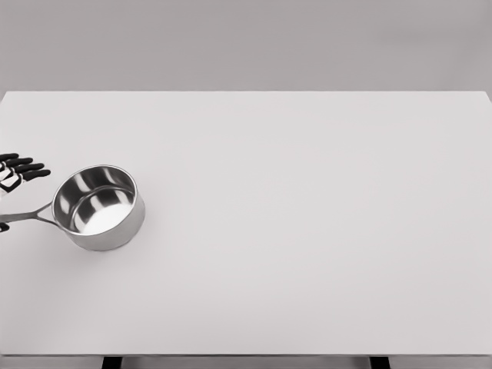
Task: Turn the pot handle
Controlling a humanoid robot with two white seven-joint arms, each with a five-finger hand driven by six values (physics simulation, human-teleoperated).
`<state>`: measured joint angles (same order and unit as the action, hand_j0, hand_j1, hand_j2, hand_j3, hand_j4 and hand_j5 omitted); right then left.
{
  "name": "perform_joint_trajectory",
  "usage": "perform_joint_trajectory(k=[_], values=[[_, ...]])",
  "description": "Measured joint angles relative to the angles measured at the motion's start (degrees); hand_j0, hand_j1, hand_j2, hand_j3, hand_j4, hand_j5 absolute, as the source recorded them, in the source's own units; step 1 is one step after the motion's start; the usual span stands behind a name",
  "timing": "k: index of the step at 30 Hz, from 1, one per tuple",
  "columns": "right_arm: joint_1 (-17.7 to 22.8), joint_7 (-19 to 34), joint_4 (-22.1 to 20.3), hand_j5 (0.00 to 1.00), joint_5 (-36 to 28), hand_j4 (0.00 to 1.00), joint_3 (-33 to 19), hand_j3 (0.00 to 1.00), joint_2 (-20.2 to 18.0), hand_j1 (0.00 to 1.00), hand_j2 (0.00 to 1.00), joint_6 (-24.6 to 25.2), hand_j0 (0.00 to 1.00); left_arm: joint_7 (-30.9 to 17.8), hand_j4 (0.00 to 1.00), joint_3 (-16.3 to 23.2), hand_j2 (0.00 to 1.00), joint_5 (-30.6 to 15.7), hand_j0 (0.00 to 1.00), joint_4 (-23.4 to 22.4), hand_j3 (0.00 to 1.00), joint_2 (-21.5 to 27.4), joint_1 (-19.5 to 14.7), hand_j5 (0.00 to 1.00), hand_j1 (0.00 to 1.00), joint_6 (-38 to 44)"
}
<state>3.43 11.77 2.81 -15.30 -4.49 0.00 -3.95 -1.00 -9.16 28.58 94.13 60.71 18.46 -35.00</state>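
Observation:
A small steel saucepan [98, 207] stands upright on the white table [307, 231] at the left side. Its thin handle [27, 215] points left, towards the picture's left edge, with a dark tip at the border. My left hand [19, 171] shows at the far left edge, just above the handle. Its black fingers [31, 172] are spread and point right, towards the pot's rim, and hold nothing. The hand is a little apart from both the handle and the pot. The right arm does not show.
The white table fills most of the view, with its front edge at the bottom and dark legs [111, 361] below it. A plain grey wall stands behind.

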Motion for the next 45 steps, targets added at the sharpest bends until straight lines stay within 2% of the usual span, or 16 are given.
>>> perform_joint_trajectory(k=[45], values=[[0.0, 0.0, 0.0, 1.0, 0.0, 1.0, 0.0, 1.0, 0.0, 1.0, 1.0, 0.0, 1.0, -0.5, 1.0, 0.56, 1.0, -0.09, 1.0, -2.18, 1.0, -3.41, -1.58, 1.0, 1.0, 0.0]])
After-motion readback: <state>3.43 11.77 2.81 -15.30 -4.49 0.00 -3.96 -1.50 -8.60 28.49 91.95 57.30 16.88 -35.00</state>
